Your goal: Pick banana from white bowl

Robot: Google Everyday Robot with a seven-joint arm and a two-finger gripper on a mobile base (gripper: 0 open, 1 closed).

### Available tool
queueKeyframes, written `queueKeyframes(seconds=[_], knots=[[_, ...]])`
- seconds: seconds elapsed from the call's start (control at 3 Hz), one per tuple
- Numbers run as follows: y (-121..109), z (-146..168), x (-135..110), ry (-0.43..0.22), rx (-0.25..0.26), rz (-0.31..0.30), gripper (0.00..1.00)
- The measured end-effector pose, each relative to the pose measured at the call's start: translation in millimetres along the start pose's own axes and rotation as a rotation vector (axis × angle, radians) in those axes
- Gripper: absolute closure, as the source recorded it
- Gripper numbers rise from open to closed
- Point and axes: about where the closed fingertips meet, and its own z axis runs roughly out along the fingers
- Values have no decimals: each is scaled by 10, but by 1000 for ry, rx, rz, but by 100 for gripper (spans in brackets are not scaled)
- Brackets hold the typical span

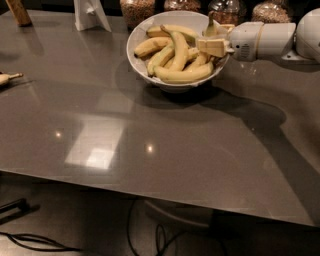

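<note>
The white bowl (134,39) stands at the back middle of the grey table (150,150) and holds several yellow bananas (180,75). My gripper (216,38) reaches in from the right on a white arm (265,39) and sits over the bowl's right rim, among the bananas. A dark greenish stem (210,25) sticks up right at the gripper. It belongs to the banana, whose body is mostly hidden behind the gripper. Strongly curved bananas lie in the bowl's left and front.
Glass jars of grain (137,9) line the table's back edge behind the bowl. A white stand (90,15) and a brown object (19,11) are at the back left. A small pale banana (6,78) lies at the left edge. Cables (30,240) run on the floor below.
</note>
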Motion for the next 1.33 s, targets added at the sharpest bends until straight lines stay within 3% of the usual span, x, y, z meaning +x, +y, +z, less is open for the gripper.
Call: queueKeyframes(seconds=[0.33,1.0,1.33], knots=[[-8,-3,-18,0,0,0,100],[-25,-158,-82,-84,57,17,100],[-88,-265,-235,-127,88,10,100]])
